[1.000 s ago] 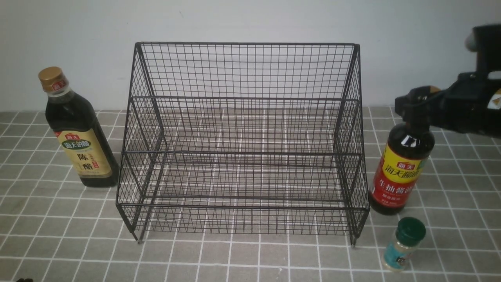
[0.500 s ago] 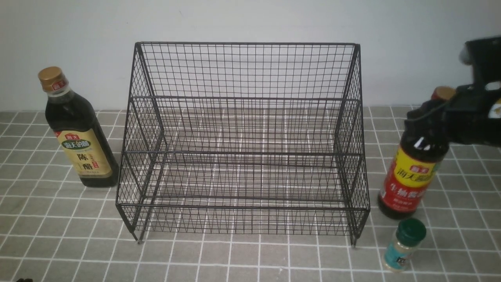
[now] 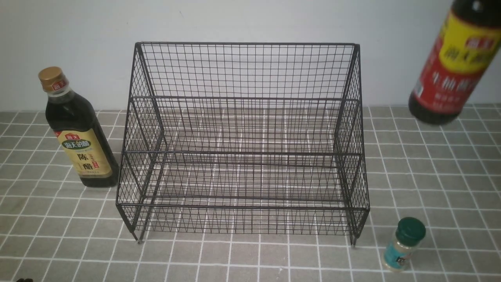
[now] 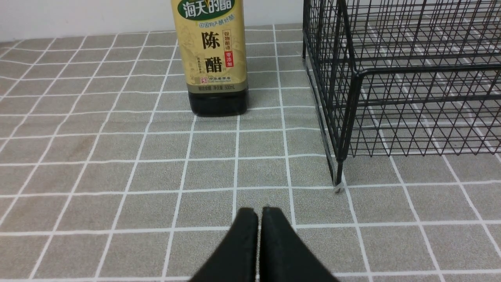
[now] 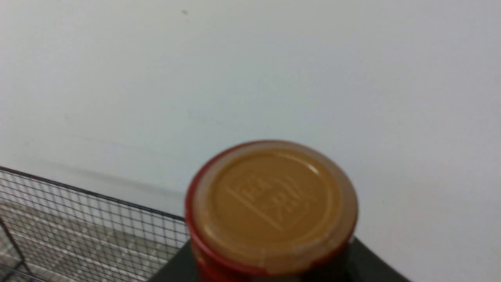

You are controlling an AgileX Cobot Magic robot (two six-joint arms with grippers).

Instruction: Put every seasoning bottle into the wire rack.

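Red-necked bottle (image 3: 454, 62) is up off the counter (image 3: 438, 168)! A second ago it stood just right of the wire rack (image 3: 242, 70); now it hangs tilted, high at the far right, with the right gripper (image 5: 274, 275) clamped on its neck under the cap. The carry looks under way, and nothing is inside the rack yet. Count: three bottles, one airborne, the gold-capped bottle (image 3: 78, 133) standing left of the rack, the green-capped shaker (image 3: 403, 244) near right. One rack. The left gripper (image 4: 258, 219) is closed on nothing.
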